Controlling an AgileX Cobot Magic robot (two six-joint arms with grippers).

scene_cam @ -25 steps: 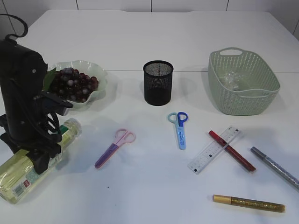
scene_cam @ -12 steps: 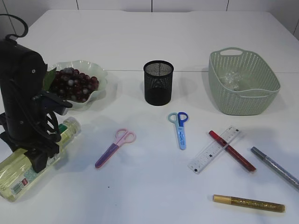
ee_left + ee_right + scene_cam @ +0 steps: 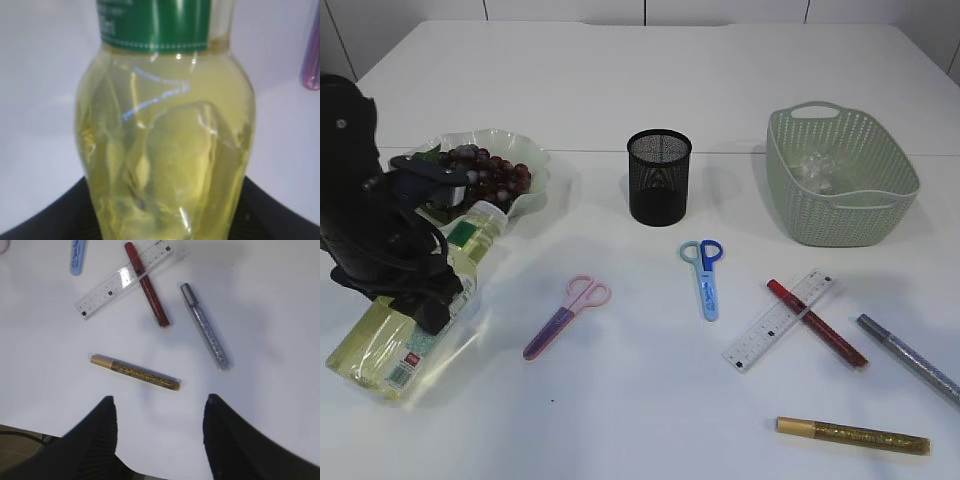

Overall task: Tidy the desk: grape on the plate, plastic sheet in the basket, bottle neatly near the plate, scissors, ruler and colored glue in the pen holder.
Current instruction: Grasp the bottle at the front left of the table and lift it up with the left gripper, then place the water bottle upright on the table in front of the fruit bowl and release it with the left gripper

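My left gripper [image 3: 423,297] is shut on a bottle [image 3: 388,345] of yellow liquid with a green label and holds it tilted, neck towards the plate [image 3: 535,165] of grapes [image 3: 475,180]. The bottle fills the left wrist view [image 3: 165,150]. My right gripper [image 3: 160,402] is open and empty above the table, near the gold glue pen [image 3: 135,372]. The ruler [image 3: 778,320], red glue pen [image 3: 817,323], silver glue pen [image 3: 910,360], pink scissors [image 3: 565,317] and blue scissors [image 3: 703,275] lie on the table. The plastic sheet [image 3: 815,168] is in the basket [image 3: 840,215].
The black mesh pen holder [image 3: 659,178] stands upright in the middle, behind the blue scissors. The red glue pen lies across the ruler. The gold glue pen [image 3: 852,436] is near the front edge.
My left gripper has raised the bottle's neck end and swung it up and right, towards the plate. The other things have not moved.
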